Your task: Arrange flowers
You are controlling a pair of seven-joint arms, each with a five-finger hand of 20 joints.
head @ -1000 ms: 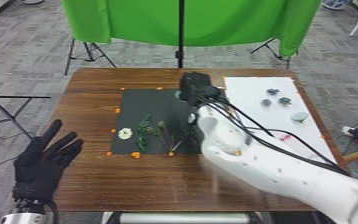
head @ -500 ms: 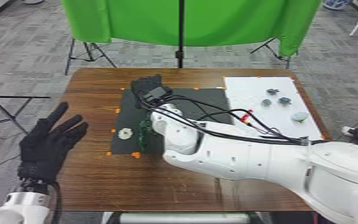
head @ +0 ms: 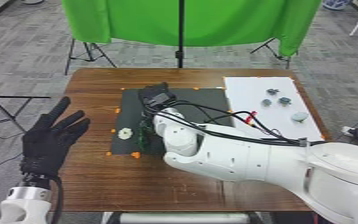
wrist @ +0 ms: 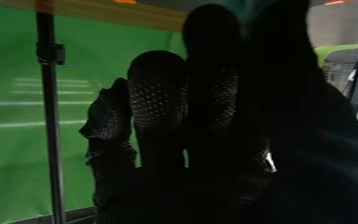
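Observation:
My right hand (head: pixel 155 94) is over the upper left of the dark mat (head: pixel 198 93) in the head view. From the right wrist view, the same hand (wrist: pixel 162 95) has a blurred teal flower (wrist: pixel 250 8) between a finger and the thumb. A white flower (head: pixel 125 133) lies on the mat's left side, beside a green leafy stem (head: pixel 143 134). My right forearm covers much of the mat. The left hand (head: pixel 47 145) stays off the table's left edge, its fingers straight and spread.
Several blue-green flowers (head: pixel 285 100) and a pale one (head: pixel 299 117) rest on the white sheet (head: pixel 246 87) at the right. Orange markers line the mat. Behind the brown table (head: pixel 104 180) hangs a green cloth (head: pixel 238 22) on a black stand.
My right hand has swung left across the mat, then shifted slightly right and down. The right forearm now lies over the mat's middle. My left hand has shifted slightly right and up.

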